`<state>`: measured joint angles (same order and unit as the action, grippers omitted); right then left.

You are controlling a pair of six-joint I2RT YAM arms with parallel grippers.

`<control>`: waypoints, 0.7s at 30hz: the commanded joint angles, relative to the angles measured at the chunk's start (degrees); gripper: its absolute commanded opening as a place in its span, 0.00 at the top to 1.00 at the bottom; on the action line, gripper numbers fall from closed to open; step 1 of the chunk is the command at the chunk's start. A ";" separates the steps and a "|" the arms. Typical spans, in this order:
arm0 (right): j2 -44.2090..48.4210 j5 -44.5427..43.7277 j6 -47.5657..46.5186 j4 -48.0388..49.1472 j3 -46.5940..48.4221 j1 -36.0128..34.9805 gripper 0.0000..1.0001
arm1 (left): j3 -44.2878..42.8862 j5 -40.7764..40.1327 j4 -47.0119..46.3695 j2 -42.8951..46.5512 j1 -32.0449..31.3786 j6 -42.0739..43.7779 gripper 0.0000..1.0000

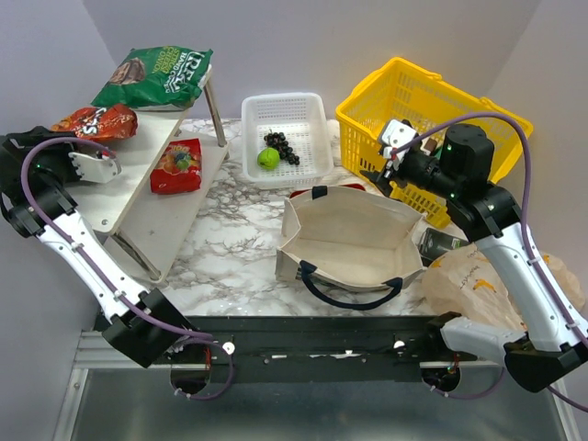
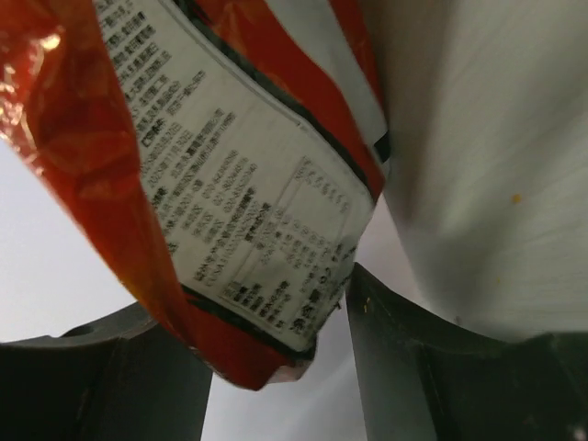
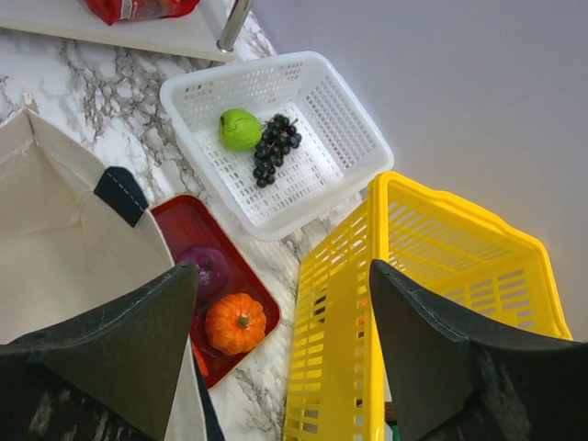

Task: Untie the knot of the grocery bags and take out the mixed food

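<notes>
Showing two red packets (image 1: pixel 176 166), one apple (image 1: pixel 268 158)

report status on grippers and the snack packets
Left gripper open at red snack packet on white shelf. Right gripper open, empty, by yellow plastic basket. Nothing blocking.

Pale lilac walls (image 1: pixel 303 46), marble-patterned tabletop (image 1: pixel 230 248), white two-tier shelf (image 1: pixel 133 200)

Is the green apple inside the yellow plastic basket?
No, the round green apple lies in the white slotted plastic tray, beside dark grapes.
</notes>
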<state>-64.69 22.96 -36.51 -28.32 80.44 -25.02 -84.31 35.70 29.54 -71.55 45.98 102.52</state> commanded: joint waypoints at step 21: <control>0.00 1.21 0.21 0.72 -2.05 0.23 0.16 | -1.64 8.69 24.54 8.18 -4.48 -4.60 0.02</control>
<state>-63.72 22.76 -37.06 -28.34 77.89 -25.02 -87.64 42.92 54.30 -62.98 43.68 107.22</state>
